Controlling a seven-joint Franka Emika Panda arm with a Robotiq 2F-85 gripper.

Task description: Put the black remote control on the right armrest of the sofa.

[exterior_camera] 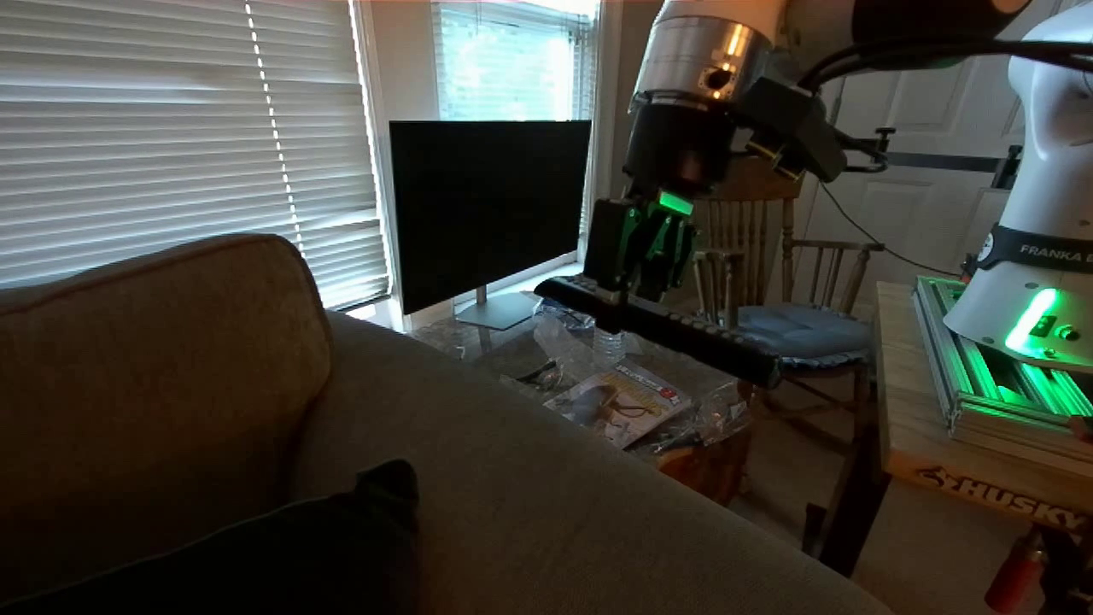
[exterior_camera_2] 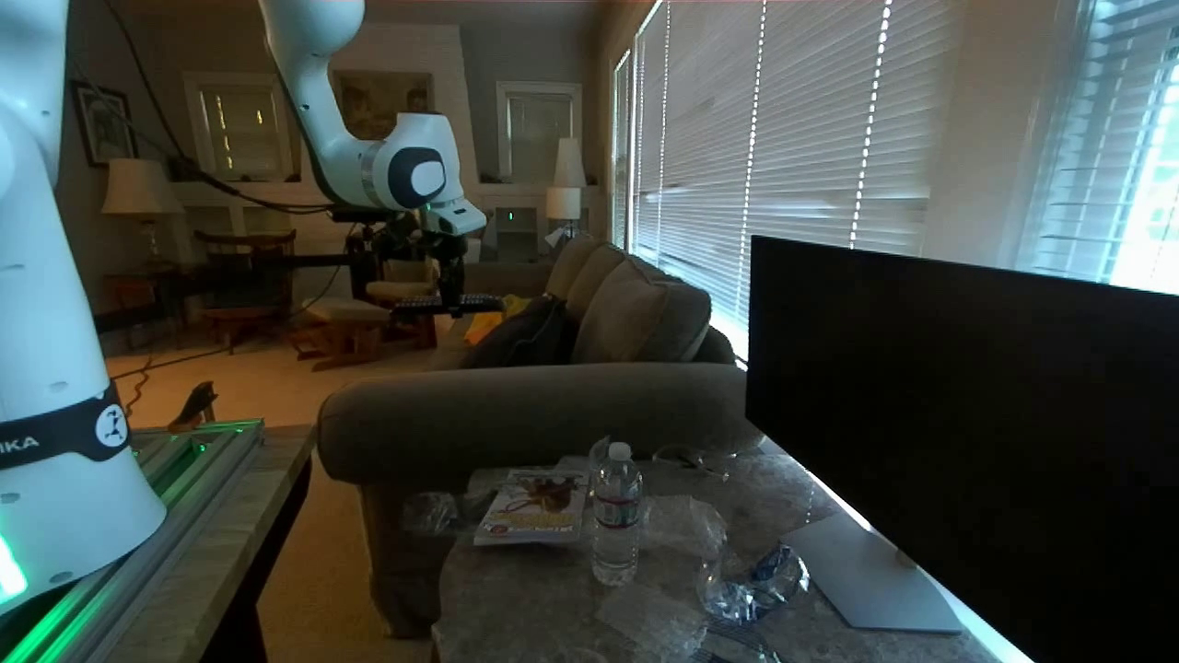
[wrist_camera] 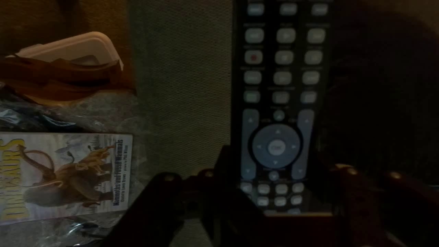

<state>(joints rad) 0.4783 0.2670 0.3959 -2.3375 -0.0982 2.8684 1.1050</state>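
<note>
The black remote control (exterior_camera: 700, 337) is held in the air by my gripper (exterior_camera: 630, 301); its rows of greyish buttons fill the middle of the wrist view (wrist_camera: 281, 79). The gripper (exterior_camera_2: 451, 285) points down with its fingers closed on both long sides of the remote (exterior_camera_2: 419, 306). The wide tan right armrest (exterior_camera: 512, 461) of the sofa lies below the remote, also seen in an exterior view (exterior_camera_2: 534, 414) and the wrist view (wrist_camera: 185, 85). A gap shows between remote and armrest. The sofa (exterior_camera: 171, 367) has a higher backrest and a dark cushion (exterior_camera: 341, 538).
A side table (exterior_camera_2: 516, 635) beside the armrest bears a book (exterior_camera_2: 534, 506), a water bottle (exterior_camera_2: 617, 516), plastic wrapping and a large monitor (exterior_camera_2: 921, 414). A wooden chair (exterior_camera: 803, 329) with a blue cushion stands behind. The robot's bench (exterior_camera: 905, 410) is near the armrest's front end.
</note>
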